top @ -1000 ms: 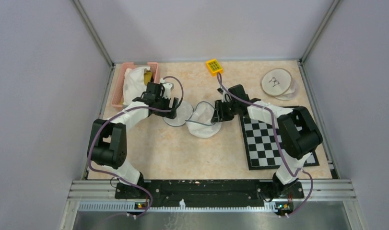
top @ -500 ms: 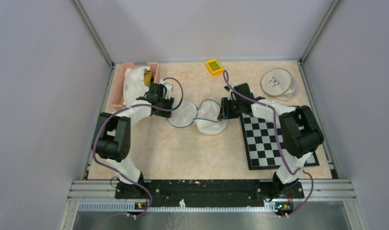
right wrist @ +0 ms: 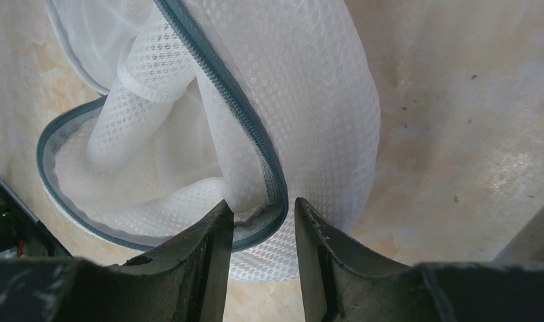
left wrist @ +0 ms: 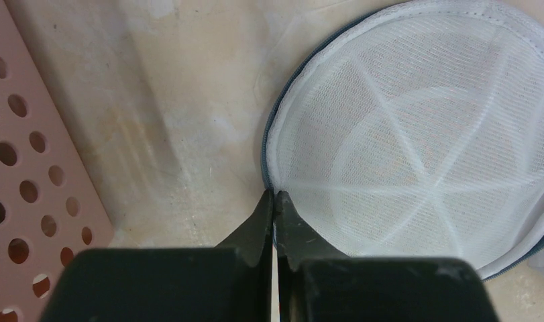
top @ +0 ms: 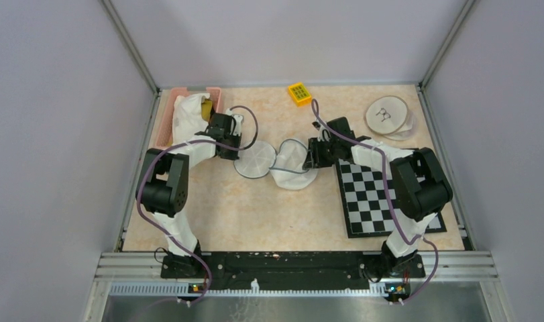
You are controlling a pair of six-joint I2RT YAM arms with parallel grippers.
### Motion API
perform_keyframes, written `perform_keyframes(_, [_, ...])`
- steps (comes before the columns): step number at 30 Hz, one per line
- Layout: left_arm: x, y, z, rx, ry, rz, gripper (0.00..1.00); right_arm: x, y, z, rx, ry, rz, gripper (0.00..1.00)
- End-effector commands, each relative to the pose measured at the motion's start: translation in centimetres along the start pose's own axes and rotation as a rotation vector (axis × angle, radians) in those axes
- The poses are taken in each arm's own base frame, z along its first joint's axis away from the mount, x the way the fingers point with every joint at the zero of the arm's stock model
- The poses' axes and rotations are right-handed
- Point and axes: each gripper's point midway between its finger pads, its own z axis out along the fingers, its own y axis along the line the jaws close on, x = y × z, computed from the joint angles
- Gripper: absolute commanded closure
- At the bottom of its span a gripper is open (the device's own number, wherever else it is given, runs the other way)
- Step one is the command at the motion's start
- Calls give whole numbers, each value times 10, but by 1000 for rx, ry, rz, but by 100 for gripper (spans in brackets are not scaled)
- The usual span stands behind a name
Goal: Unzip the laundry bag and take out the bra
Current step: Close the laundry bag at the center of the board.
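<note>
The white mesh laundry bag (top: 257, 161) lies unzipped mid-table, spread as a flat round half on the left and a crumpled half (top: 293, 176) on the right. My left gripper (top: 237, 151) is shut on the left rim of the flat half (left wrist: 416, 134), fingertips pinched together at its blue-grey zipper edge (left wrist: 274, 196). My right gripper (top: 310, 161) stands open over the crumpled half (right wrist: 322, 100). A fold of the zipper edge (right wrist: 255, 154) lies between its jaws (right wrist: 259, 211), touching the left finger only. The bra is hidden.
A pink perforated basket (top: 163, 127) (left wrist: 27, 168) with white cloth sits at the back left, close beside my left gripper. A yellow block (top: 299, 92) lies at the back, round discs (top: 388, 115) at the back right, and a checkerboard (top: 376, 201) under my right arm.
My left gripper has closed from wide open onto the rim of the bag's flat half. My right gripper and the bag shifted slightly to the right. The right jaws kept their spacing.
</note>
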Motion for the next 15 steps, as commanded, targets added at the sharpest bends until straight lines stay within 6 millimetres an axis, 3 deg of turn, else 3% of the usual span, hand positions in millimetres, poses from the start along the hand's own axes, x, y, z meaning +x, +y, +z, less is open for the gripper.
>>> perform_keyframes(1, [-33, -4, -24, 0, -84, 12, 100, -5, 14, -2, -72, -20, 0, 62])
perform_keyframes(6, [-80, -9, -72, -107, -220, 143, 100, -8, 33, -3, -180, -29, 23, 62])
perform_keyframes(8, [-93, -19, -89, -100, -264, 195, 100, -9, 39, -3, -209, -30, 28, 62])
perform_keyframes(15, [-106, -77, -116, -41, -335, 380, 100, -15, 54, -5, -290, -38, 44, 62])
